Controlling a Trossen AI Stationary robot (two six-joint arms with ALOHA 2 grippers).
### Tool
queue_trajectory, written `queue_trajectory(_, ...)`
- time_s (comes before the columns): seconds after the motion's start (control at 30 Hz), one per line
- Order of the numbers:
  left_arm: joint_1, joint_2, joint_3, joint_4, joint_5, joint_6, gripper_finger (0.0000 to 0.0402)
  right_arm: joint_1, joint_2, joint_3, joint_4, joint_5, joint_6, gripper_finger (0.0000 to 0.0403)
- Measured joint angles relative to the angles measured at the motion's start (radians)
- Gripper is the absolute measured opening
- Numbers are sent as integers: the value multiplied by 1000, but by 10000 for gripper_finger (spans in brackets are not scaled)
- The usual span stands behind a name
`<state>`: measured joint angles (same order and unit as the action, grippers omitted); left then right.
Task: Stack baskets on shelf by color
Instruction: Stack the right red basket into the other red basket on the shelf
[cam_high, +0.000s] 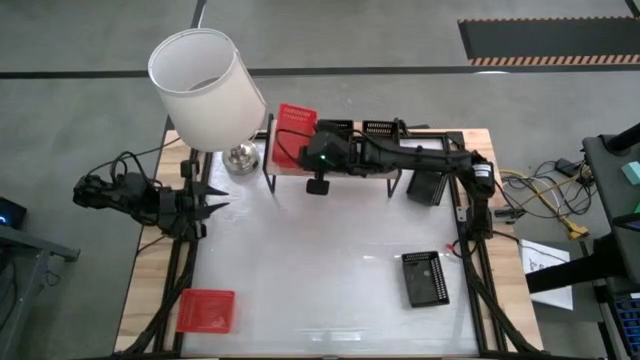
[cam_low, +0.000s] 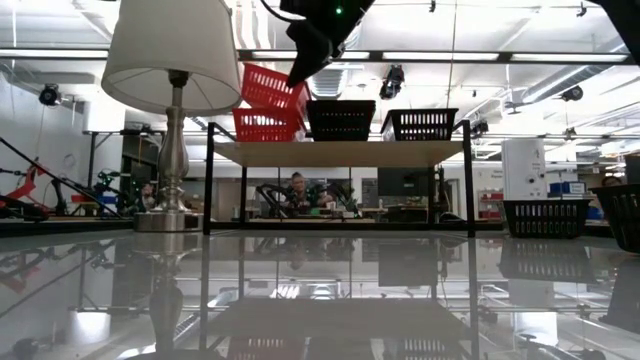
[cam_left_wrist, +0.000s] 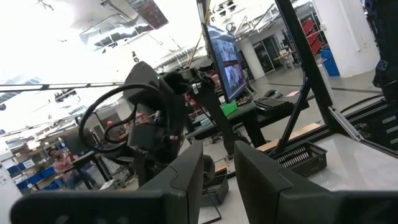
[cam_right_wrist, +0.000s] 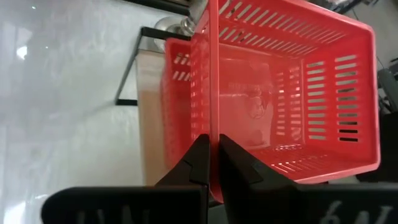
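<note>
A light wooden shelf (cam_low: 335, 152) stands at the table's far side. On its left end sits a red basket (cam_low: 268, 124), with two black baskets (cam_low: 340, 120) (cam_low: 420, 123) beside it. My right gripper (cam_right_wrist: 213, 140) reaches over the shelf from the right, shut on a second red basket (cam_low: 270, 88) that is tilted just above the first. A third red basket (cam_high: 205, 310) lies flat near the table's front left, and a black basket (cam_high: 425, 278) lies at the front right. My left gripper (cam_high: 215, 205) waits open at the left edge, holding nothing. My right gripper pinches one side wall of the red basket at its rim (cam_right_wrist: 214, 118), one finger inside the basket and one outside. The fingers slant down from the table's right. The basket is lifted and tilted over the red basket on the shelf; whether the two touch I cannot tell.
A table lamp with a white shade (cam_high: 205, 90) and metal base (cam_high: 240, 157) stands just left of the shelf, close to the held basket. Another black basket (cam_high: 425, 188) sits on the table by the shelf's right end. People and workbenches show in the room behind.
</note>
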<state>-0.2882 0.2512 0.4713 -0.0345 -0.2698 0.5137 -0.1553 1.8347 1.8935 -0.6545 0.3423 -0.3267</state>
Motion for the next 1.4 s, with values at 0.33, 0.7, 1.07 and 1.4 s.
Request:
queue_trajectory(0.33,0,0,0,0,0,0,75,-2,0,0,-1,-1,-14,19)
queue_trajectory(0.7,0,0,-2,0,0,0,75,-2,0,0,0,-1,2,69)
queue_trajectory(1.07,0,0,-2,0,0,0,75,18,-27,0,0,-1,-8,111)
queue_trajectory(1.4,-1,1,-4,0,0,0,75,163,-101,1,-152,-2,95,59)
